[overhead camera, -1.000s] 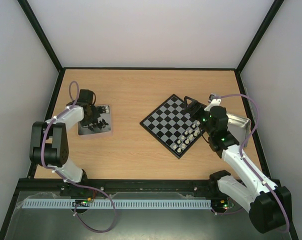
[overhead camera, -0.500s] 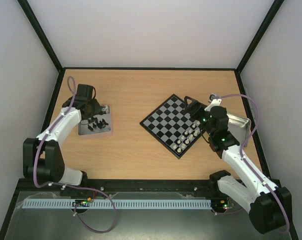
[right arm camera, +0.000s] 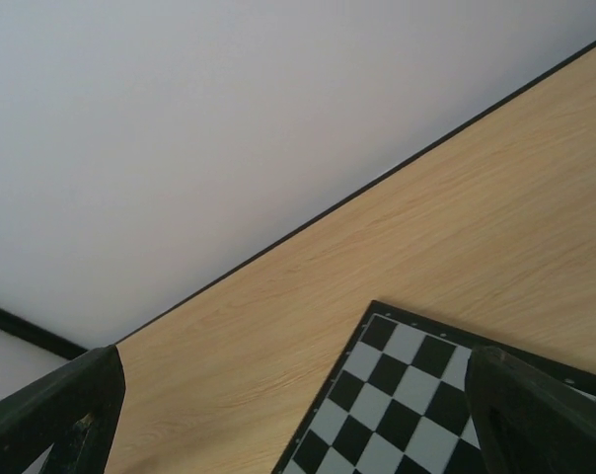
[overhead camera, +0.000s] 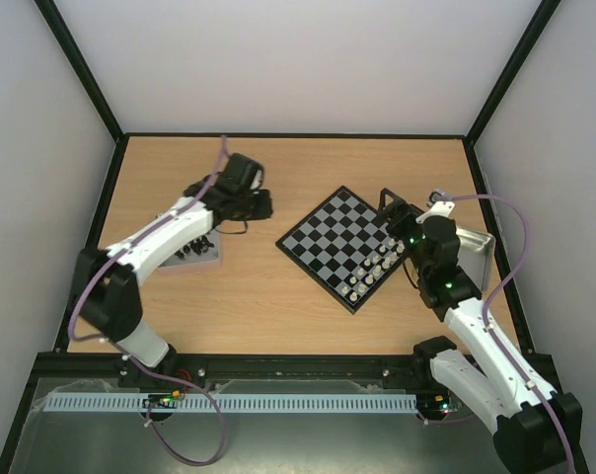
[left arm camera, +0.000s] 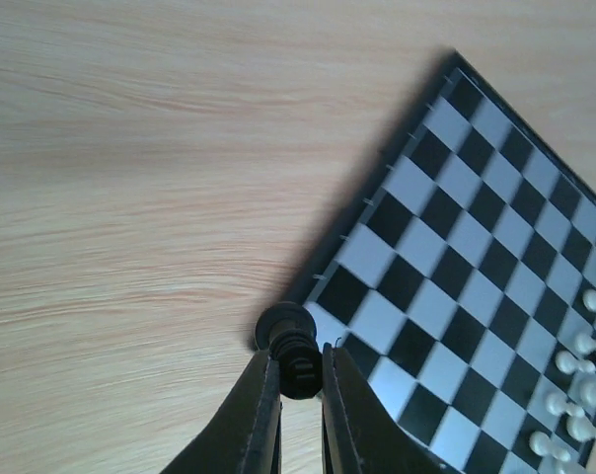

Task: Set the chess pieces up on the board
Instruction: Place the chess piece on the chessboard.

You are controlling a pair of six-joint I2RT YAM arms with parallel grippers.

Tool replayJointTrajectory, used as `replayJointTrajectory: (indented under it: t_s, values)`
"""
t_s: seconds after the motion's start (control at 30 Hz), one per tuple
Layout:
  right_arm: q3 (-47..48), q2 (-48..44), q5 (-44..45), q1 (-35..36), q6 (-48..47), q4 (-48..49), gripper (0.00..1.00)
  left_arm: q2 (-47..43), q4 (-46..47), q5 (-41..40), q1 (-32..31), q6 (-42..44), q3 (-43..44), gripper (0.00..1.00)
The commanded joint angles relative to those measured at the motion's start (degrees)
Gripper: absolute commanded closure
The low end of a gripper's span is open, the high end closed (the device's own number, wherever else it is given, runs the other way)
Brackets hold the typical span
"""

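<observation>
Where the scene starts on the left, we see a shiny metal tray (overhead camera: 207,257) lying on the wooden table (overhead camera: 268,306). It is partly covered by the left arm and holds a few black chess pieces (overhead camera: 195,247), too small to tell apart. The arm reaches right and far from there, and the left gripper (overhead camera: 262,205) hangs over bare wood between that tray and the board (overhead camera: 328,237), near the board's left corner. Its wrist camera shows us the jaws clamped on a single black piece (left arm camera: 296,354). In that view the piece overlaps the board's black rim, yet we cannot tell how high it is above the surface.

The board sits turned like a diamond at the middle right of the table, with most of its dark and light squares bare. Along its near-right edge white pieces (overhead camera: 377,265) stand in two short rows. Farther right, the right gripper (overhead camera: 390,211) hovers at the board's right corner, by the far end of those rows. Its jaws are spread wide with nothing between them. Between its fingers its own camera shows only wood, a corner of the board and the wall. At the far right lies a second metal tray (overhead camera: 476,245), partly hidden behind the right arm.
</observation>
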Motion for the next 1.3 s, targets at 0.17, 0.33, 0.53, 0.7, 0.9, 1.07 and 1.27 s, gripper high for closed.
replayJointTrajectory:
  t_s: [0.17, 0.33, 0.53, 0.7, 0.9, 1.07, 1.27]
  values:
    - [-0.5, -3.1, 8.6, -0.1, 0.4, -5.9, 0.07, 18.1, -3.4, -1.4, -10.6, 2.0, 13.3, 0.96]
    - [-0.8, -2.8, 9.2, -0.2, 0.6, -6.1, 0.07, 25.6, -4.0, -1.9, -11.5, 2.3, 20.4, 0.96]
    - [-1.1, -2.6, 9.7, -0.1, 0.2, -6.3, 0.07, 31.8, -6.0, -3.5, -11.7, 3.3, 27.2, 0.96]
    - [-1.4, -2.2, 9.6, -0.1, 0.2, -6.1, 0.07, 36.2, -7.1, -4.4, -11.9, 4.0, 31.2, 0.96]
    - [-1.3, -1.2, 9.2, -0.1, 0.3, -6.0, 0.07, 40.1, -7.5, -4.3, -12.0, 4.9, 36.2, 0.96]
    - [-1.3, -1.0, 9.1, -0.2, 0.2, -6.3, 0.07, 43.3, -8.7, -3.4, -12.1, 5.7, 39.9, 0.95]
    - [-1.2, -1.2, 10.0, -0.2, -0.3, -6.4, 0.07, 44.7, -8.8, -3.2, -12.2, 5.6, 41.1, 0.93]
